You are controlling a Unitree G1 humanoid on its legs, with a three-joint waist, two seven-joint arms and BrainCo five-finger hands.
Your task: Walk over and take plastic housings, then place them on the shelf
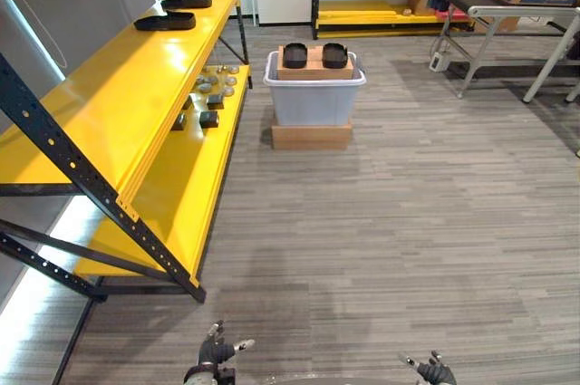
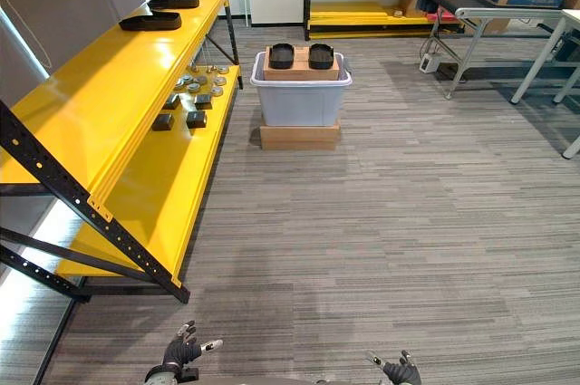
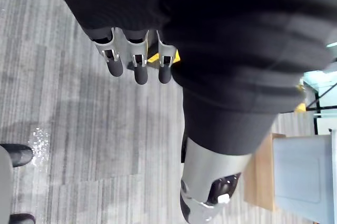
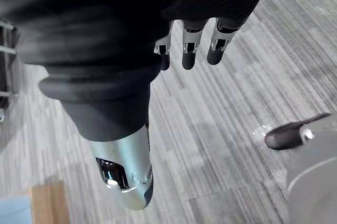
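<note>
Hanging low at the near edge of the left eye view, the left hand (image 1: 216,351) is spreading its fingers loosely over the grey plank floor (image 1: 408,240), and the right hand (image 1: 434,372) is doing the same just across from it, both carrying nothing. Well ahead of the two hands, two black plastic housings (image 1: 295,55) are sitting side by side on a cardboard block (image 1: 314,68) that is resting on a grey bin (image 1: 314,100), itself standing on a wooden base (image 1: 311,137). Off to the left hand's side, the yellow shelf (image 1: 109,104) is running forward. In the right eye view, two more housings (image 2: 149,21) are lying at the far end of its top board, well beyond the left hand, and small metal parts (image 2: 192,95) are lying scattered on the lower board. In the left wrist view, the left hand's fingers (image 3: 140,68) are pointing out straight and the thumb (image 3: 208,192) is standing apart, gripping nothing, with the bin showing past the thumb. In the right wrist view, the right hand's fingers (image 4: 190,52) are likewise hanging straight over the bare floor, thumb (image 4: 125,179) apart, nothing between them.
</note>
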